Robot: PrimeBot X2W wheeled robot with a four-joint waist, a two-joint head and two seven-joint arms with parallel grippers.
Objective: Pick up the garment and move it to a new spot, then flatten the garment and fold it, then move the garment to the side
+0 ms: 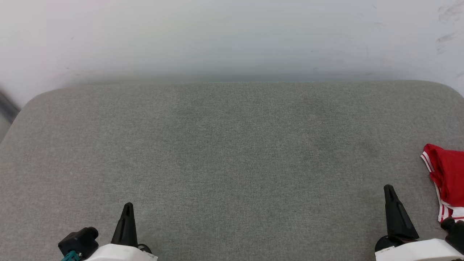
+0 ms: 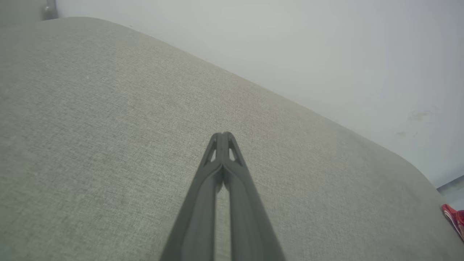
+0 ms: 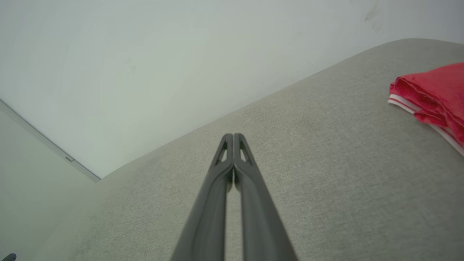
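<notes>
Both pincers, left pincer (image 1: 127, 206) and right pincer (image 1: 389, 188), are hovering clenched and empty over the grey fabric tabletop (image 1: 232, 145). Red T-shirt (image 1: 449, 174) is lying folded at the far right edge, near the right pincer. Best approach: open wide first, then pinch deep into the folds.

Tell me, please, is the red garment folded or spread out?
Folded: the garment lies in stacked layers by the grey surface's right edge, partly cropped.

Head camera looks down on the cushion (image 1: 232, 152). Wrist cameras sit low, facing the wall (image 2: 326, 54). Garment (image 1: 449, 175) shared, around 3 o'clock.
</notes>
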